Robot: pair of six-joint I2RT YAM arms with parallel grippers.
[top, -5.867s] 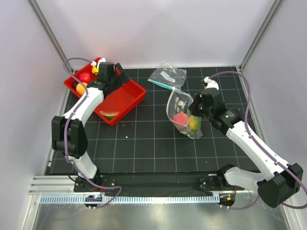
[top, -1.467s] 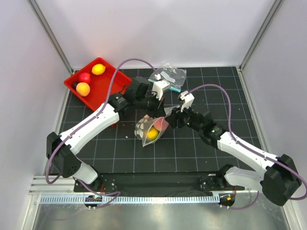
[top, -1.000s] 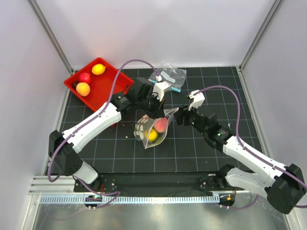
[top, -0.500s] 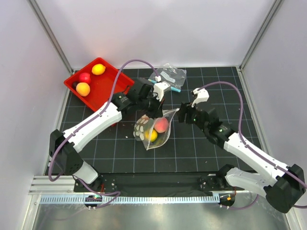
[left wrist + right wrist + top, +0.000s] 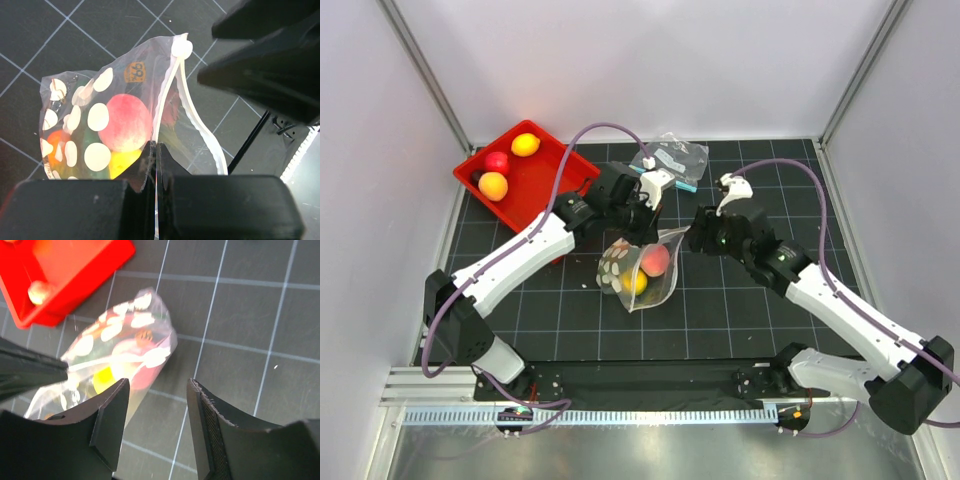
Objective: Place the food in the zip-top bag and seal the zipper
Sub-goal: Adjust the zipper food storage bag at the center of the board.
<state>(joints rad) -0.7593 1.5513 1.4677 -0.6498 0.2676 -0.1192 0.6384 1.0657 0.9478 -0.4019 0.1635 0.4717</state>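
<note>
At least four loose pieces of food sit in the red tray (image 5: 535, 176) at the far left corner of the black grid mat (image 5: 570, 320): a yellow fruit (image 5: 525, 144), a red fruit (image 5: 497, 162), an orange fruit (image 5: 492, 186) and a dark piece. The tray lies close to the left wall, and the left arm (image 5: 520, 255) crosses over its near right end. On the near side of the tray the mat is bare down to the arm bases

At mid-mat the left gripper (image 5: 642, 230) has its fingers pressed together on the zipper (image 5: 172, 85) of the zip-top bag (image 5: 618, 268), pinching one pale lip partway along, with the other lip apart from it. The lips part into a leaf-shaped mouth and join at a white knob (image 5: 181, 48). Inside the bag are a peach (image 5: 655, 260) and a yellow piece (image 5: 635, 284), with green and orange shapes behind the dots. Whether the bag's bottom rests on the mat I cannot tell

A small pouch (image 5: 670, 158) with a teal strip lies flat just beyond the left gripper, near the back wall

The right gripper (image 5: 695, 237) has its fingers spread with nothing between them. It sits close to the bag's right corner, the plastic ahead of its fingertips. Right of that arm the mat is bare to the right edge
</note>
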